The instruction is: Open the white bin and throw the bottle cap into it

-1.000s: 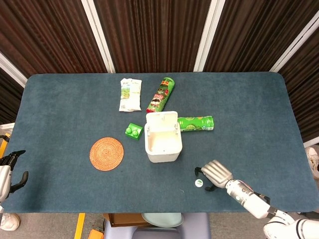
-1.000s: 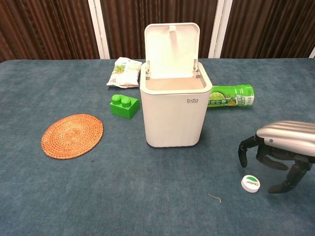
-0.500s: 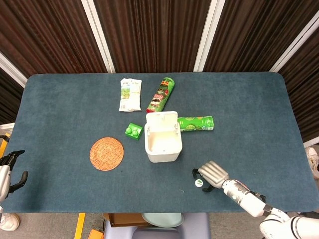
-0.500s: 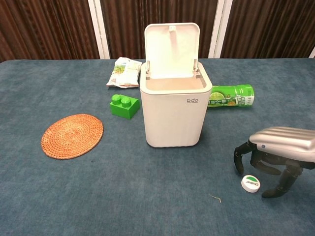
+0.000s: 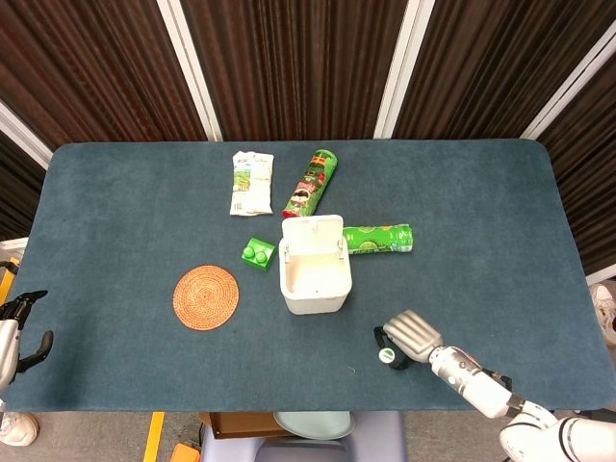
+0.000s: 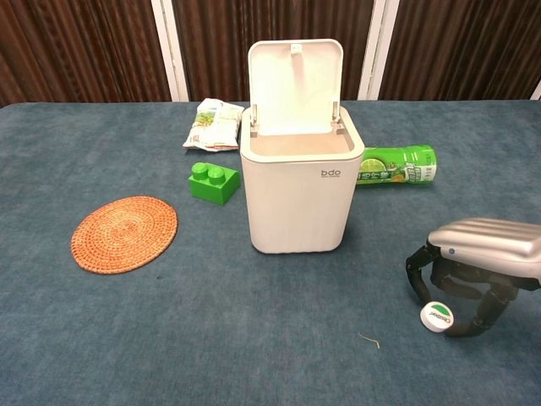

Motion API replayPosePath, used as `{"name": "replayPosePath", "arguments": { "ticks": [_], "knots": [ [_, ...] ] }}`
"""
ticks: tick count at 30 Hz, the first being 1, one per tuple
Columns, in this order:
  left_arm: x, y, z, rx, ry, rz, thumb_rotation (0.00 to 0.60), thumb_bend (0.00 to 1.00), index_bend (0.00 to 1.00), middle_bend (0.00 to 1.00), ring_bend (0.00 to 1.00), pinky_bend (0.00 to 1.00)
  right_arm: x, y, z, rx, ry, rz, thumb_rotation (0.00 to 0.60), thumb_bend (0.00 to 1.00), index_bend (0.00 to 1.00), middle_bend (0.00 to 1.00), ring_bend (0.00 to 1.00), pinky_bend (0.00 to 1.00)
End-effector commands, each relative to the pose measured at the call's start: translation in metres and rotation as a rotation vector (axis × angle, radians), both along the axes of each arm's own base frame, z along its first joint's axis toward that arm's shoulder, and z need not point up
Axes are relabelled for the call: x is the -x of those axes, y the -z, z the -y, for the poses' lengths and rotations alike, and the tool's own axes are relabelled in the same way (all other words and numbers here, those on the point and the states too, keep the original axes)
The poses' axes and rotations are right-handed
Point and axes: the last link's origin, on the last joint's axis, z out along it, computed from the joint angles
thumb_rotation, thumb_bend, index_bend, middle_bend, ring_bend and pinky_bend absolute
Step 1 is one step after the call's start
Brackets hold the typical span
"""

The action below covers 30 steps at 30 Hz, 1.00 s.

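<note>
The right robot hand [image 6: 473,266] pinches the bottle cap [image 6: 437,316] in its fingertips, seen plainly from both the chest and the head.

Curtained lab: blue-felt table [image 5: 115,221]

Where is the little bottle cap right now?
The bottle cap is near the front edge of the table, to the right of the open white bin in the chest view, between the curled fingers of the right hand.
</note>
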Motion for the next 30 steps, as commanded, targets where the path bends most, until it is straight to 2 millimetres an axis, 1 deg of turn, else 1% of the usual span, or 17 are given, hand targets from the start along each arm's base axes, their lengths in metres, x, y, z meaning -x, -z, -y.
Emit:
{"name": "replayPosePath", "arguments": {
  "ticks": [1, 3, 6, 10, 13, 16, 18, 21, 25, 30],
  "knots": [
    [0.000, 0.000, 0.000, 0.001, 0.000, -0.001, 0.600, 0.43, 0.21, 0.23, 0.26, 0.40, 0.000, -0.004, 0.000, 0.017, -0.001, 0.007, 0.600, 0.32, 0.77, 0.96, 0.98, 0.91],
    [0.000, 0.000, 0.000, 0.003, 0.000, -0.001, 0.600, 0.43, 0.21, 0.23, 0.26, 0.40, -0.001, -0.009, 0.000, 0.034, -0.006, 0.019, 0.600, 0.32, 0.77, 0.96, 0.98, 0.91],
    [0.000, 0.001, 0.000, 0.002, -0.001, -0.001, 0.600, 0.43, 0.21, 0.23, 0.26, 0.40, -0.012, -0.024, -0.001, 0.087, -0.043, 0.074, 0.600, 0.32, 0.77, 0.96, 0.98, 0.91],
    [0.000, 0.003, -0.001, 0.011, -0.003, -0.005, 0.600, 0.43, 0.21, 0.23, 0.26, 0.40, -0.041, -0.055, -0.008, 0.170, -0.130, 0.177, 0.600, 0.32, 0.76, 0.96, 0.98, 0.91],
    [-0.001, 0.005, -0.001, 0.021, -0.002, -0.011, 0.600, 0.43, 0.21, 0.23, 0.26, 0.40, -0.064, -0.072, -0.011, 0.219, -0.214, 0.179, 0.600, 0.32, 0.76, 0.96, 0.98, 0.91],
    [-0.002, 0.006, -0.001, 0.026, 0.000, -0.016, 0.600, 0.43, 0.21, 0.23, 0.26, 0.40, -0.087, -0.083, -0.015, 0.245, -0.257, 0.193, 0.600, 0.32, 0.76, 0.96, 0.98, 0.91],
    [-0.002, 0.007, -0.001, 0.028, -0.002, -0.017, 0.600, 0.43, 0.21, 0.23, 0.26, 0.40, -0.099, -0.088, -0.015, 0.250, -0.267, 0.200, 0.600, 0.32, 0.76, 0.96, 0.98, 0.91],
    [-0.002, 0.007, -0.001, 0.031, -0.003, -0.018, 0.600, 0.43, 0.21, 0.23, 0.26, 0.40, -0.116, -0.094, -0.010, 0.275, -0.279, 0.213, 0.600, 0.32, 0.76, 0.96, 0.98, 0.91],
    [-0.001, 0.007, -0.001, 0.032, -0.005, -0.016, 0.600, 0.43, 0.21, 0.23, 0.26, 0.40, -0.134, -0.098, 0.003, 0.327, -0.285, 0.224, 0.600, 0.32, 0.76, 0.96, 0.98, 0.91],
    [-0.001, 0.007, -0.001, 0.032, -0.006, -0.016, 0.600, 0.43, 0.21, 0.23, 0.26, 0.40, -0.146, -0.095, 0.025, 0.395, -0.270, 0.216, 0.600, 0.32, 0.76, 0.96, 0.98, 0.91]
  ]
}}
